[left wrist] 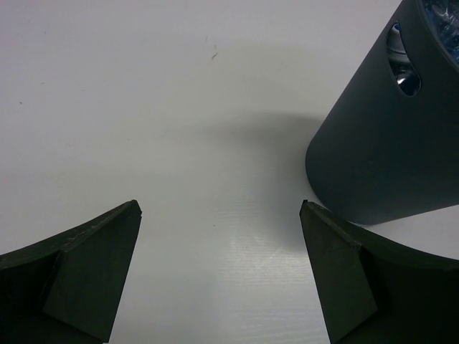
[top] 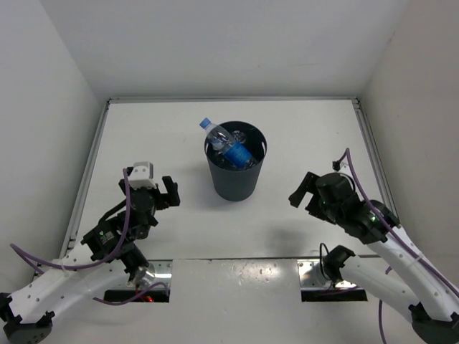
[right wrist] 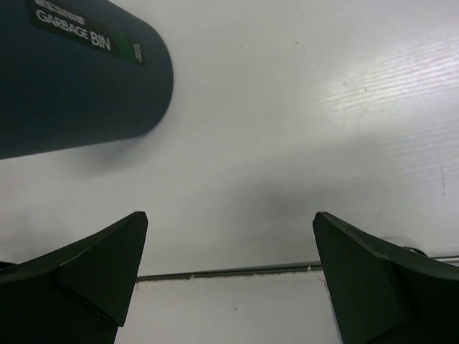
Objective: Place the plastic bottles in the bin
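The dark round bin (top: 234,183) stands upright in the middle of the white table. Inside it lie plastic bottles: one with a blue label (top: 224,142) leans against the rim with its capped neck poking out to the upper left, and clear plastic of another shows beside it. My left gripper (top: 171,193) hovers left of the bin, open and empty; its wrist view has the bin (left wrist: 387,143) at the upper right of the left gripper (left wrist: 221,206). My right gripper (top: 301,189) is right of the bin, open and empty, and the bin (right wrist: 79,79) lies upper left of the right gripper (right wrist: 229,215).
White walls enclose the table on three sides, with a metal rail (top: 90,172) along the left edge. A seam (right wrist: 229,271) in the tabletop runs under the right gripper. Both arm bases are bolted at the near edge.
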`<state>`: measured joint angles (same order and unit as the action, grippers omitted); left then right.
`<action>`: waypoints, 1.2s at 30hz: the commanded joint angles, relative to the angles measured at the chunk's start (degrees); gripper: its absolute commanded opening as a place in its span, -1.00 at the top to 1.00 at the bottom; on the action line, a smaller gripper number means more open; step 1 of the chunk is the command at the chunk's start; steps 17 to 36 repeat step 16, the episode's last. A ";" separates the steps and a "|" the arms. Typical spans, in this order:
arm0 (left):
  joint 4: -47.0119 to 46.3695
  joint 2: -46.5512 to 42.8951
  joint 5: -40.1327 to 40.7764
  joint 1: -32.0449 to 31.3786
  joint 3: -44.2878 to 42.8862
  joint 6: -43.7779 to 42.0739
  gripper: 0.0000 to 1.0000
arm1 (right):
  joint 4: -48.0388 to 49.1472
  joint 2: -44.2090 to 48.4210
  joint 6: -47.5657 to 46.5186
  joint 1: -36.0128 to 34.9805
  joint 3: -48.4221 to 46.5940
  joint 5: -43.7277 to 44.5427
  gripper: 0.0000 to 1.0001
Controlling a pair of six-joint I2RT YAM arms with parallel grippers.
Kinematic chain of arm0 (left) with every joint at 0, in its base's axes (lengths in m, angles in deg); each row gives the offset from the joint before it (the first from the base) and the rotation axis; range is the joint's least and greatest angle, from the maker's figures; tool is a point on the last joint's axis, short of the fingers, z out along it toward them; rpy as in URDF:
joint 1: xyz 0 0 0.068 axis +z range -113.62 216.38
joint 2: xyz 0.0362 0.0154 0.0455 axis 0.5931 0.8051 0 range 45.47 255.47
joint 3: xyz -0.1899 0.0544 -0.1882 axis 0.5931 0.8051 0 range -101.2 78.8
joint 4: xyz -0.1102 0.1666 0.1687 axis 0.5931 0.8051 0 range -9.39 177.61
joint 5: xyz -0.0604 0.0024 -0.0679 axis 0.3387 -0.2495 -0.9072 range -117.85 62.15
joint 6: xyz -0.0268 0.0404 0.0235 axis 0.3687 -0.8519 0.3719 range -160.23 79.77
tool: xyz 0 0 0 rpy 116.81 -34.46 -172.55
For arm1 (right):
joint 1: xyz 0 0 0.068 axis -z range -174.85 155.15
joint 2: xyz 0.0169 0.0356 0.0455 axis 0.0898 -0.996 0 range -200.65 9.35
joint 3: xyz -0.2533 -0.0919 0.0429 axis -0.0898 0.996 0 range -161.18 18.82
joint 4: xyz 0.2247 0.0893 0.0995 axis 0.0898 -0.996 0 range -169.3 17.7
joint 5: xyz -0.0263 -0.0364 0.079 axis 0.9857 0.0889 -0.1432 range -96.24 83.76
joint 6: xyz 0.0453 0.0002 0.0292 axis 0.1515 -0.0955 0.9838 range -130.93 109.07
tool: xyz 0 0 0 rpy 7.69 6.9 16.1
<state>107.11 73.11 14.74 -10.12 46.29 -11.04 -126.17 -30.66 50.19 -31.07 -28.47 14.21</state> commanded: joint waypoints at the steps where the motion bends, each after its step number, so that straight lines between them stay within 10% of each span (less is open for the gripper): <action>1: -1.10 -0.39 -0.83 0.27 -1.50 -0.01 -1.00 | -0.97 2.38 2.42 0.81 0.09 -2.17 -0.98; 36: -1.10 -0.39 -1.98 0.27 -1.50 -0.54 -1.00 | -1.50 3.01 1.89 3.18 1.85 -1.29 -0.98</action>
